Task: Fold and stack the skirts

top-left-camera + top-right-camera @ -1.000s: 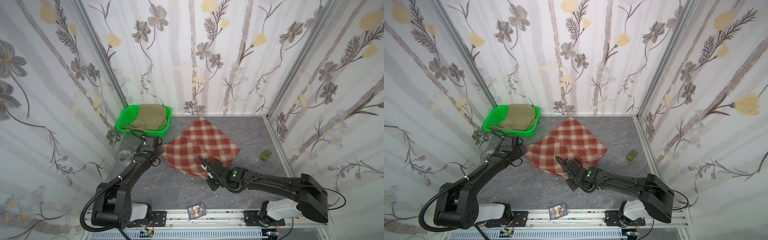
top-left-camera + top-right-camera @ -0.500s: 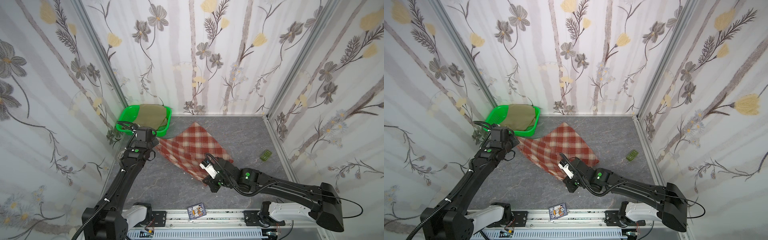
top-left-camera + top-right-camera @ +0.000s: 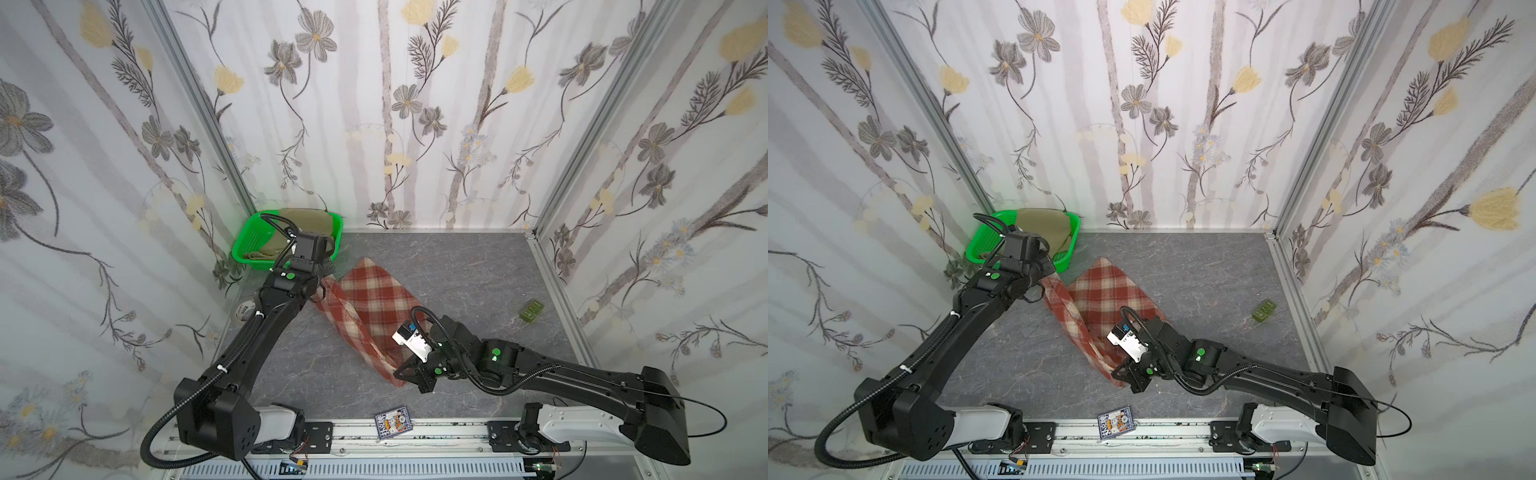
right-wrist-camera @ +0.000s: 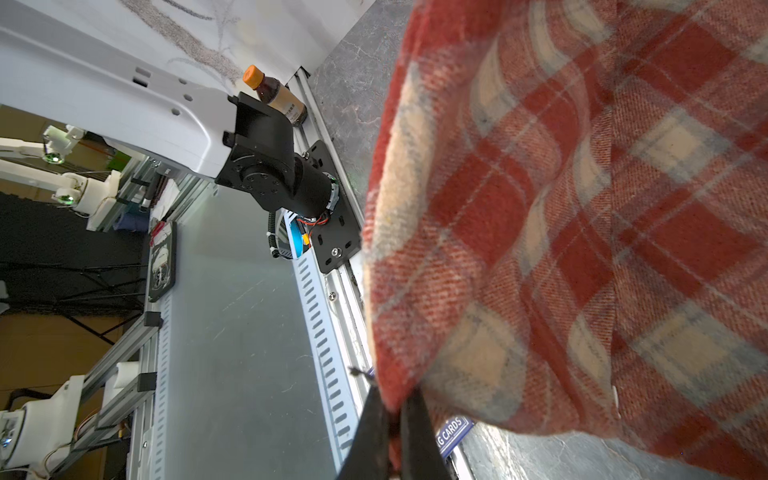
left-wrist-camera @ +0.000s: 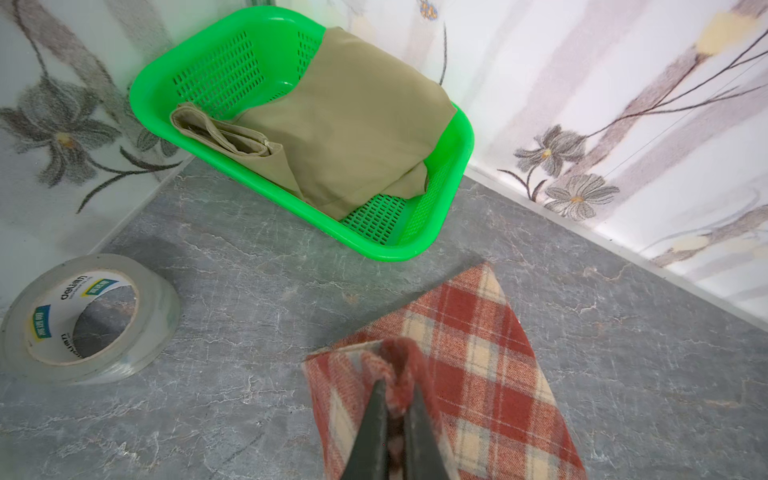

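The plaid skirt (image 3: 374, 303) (image 3: 1106, 299) lies mid-table on the grey floor, its left edge lifted into a raised band between both grippers. My left gripper (image 3: 322, 287) (image 5: 397, 386) is shut on the skirt's far-left corner, close to the green basket (image 3: 249, 245). My right gripper (image 3: 400, 371) (image 4: 392, 399) is shut on the near corner, and the plaid cloth (image 4: 582, 232) hangs over its fingers. The khaki skirt (image 5: 353, 124) (image 3: 1046, 226) lies bunched in the basket (image 5: 199, 75).
A tape roll (image 5: 83, 316) lies by the left wall. A card box (image 3: 392, 422) sits on the front rail and a small green object (image 3: 532, 311) lies at the right. A brown bottle (image 4: 276, 97) stands by the left arm's base.
Both grippers have lifted the plaid skirt's left edge off the table. The flat diamond has narrowed. The left gripper moved back toward the basket, the right one nearer the front.
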Available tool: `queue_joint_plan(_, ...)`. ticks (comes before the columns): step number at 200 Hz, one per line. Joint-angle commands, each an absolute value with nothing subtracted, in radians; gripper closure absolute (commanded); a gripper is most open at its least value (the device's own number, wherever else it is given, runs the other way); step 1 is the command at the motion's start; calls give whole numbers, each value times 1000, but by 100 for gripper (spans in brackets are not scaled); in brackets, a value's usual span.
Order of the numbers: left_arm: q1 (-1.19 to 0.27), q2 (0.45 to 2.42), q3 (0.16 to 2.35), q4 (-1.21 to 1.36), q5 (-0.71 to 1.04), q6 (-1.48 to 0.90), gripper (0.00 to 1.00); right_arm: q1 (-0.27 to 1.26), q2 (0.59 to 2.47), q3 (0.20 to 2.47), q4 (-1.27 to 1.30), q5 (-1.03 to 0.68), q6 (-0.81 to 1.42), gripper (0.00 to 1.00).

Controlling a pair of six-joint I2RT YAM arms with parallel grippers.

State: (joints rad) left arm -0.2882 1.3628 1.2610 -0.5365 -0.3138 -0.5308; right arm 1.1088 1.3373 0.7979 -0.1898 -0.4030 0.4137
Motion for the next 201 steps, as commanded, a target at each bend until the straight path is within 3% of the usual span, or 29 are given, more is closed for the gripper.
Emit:
queue_joint_plan(1,-291,1404,1287,-533,-357,-539,100,1091,1341,788,-110,-458,433,100)
queue_joint_plan(122,-351,1615,1371,-418,-350,-557,100,835,1355,656,-54,-517,502,100)
queue_joint_plan(165,-363,1640,1410,-412,-398,-562,100,828,1333,705,-136,-497,472,100)
queue_joint_plan(201,-363,1541,1374,-414,-459,-541,100,871,1306,746,-199,-457,434,100)
